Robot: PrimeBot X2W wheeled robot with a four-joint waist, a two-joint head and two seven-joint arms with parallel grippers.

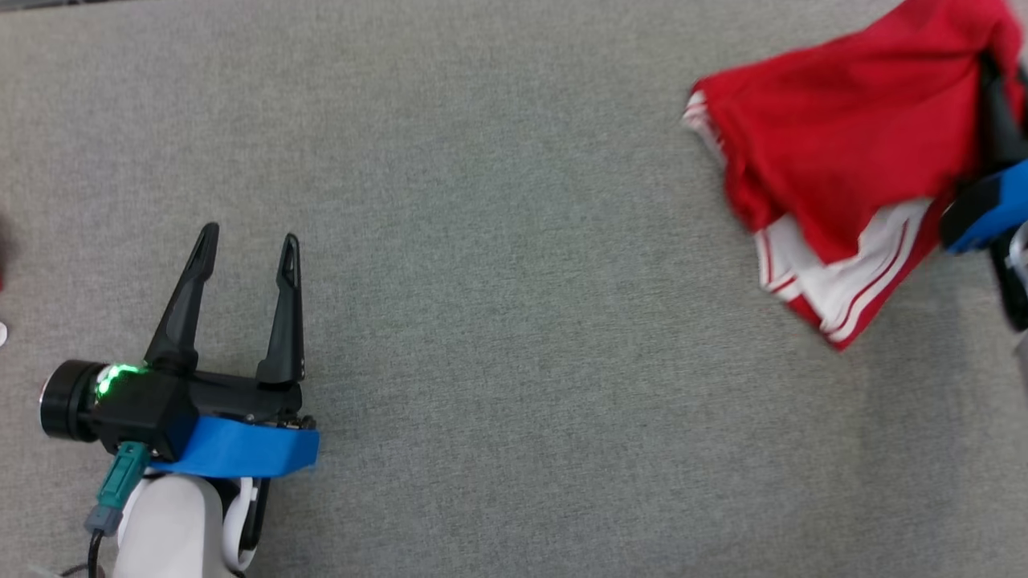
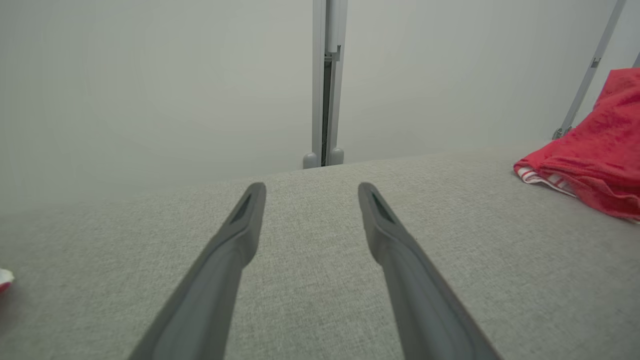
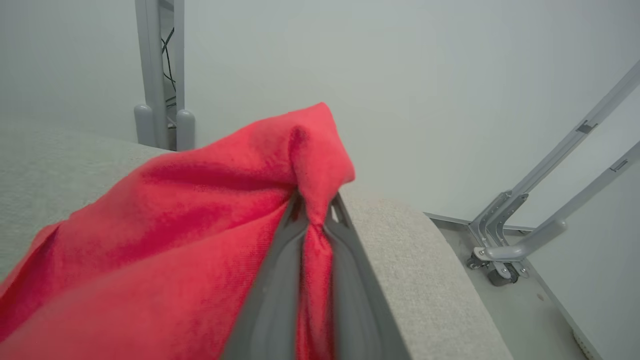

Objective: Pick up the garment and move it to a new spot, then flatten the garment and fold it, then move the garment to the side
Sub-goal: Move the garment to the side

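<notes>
The garment (image 1: pixel 835 144) is red with white striped trim and hangs bunched at the upper right of the head view, its lower corner over the grey table. My right gripper (image 3: pixel 316 210) is shut on a pinch of the garment (image 3: pixel 190 235), red cloth squeezed between its two fingers. In the head view, part of that gripper's dark finger (image 1: pixel 1000 112) and blue-taped body show at the right edge. My left gripper (image 1: pixel 249 245) stands open low at the left, well apart from the cloth, nothing between its fingers. From the left wrist view the garment (image 2: pixel 595 150) lies far right of the left gripper (image 2: pixel 311 191).
The grey fabric table (image 1: pixel 498 321) spreads wide between the two arms. A pale wall and a grey upright post (image 2: pixel 327 80) stand behind the table. Metal frame legs (image 3: pixel 545 215) with a caster sit beyond the table's right end. A small red-and-white scrap (image 2: pixel 4 279) shows at the left edge.
</notes>
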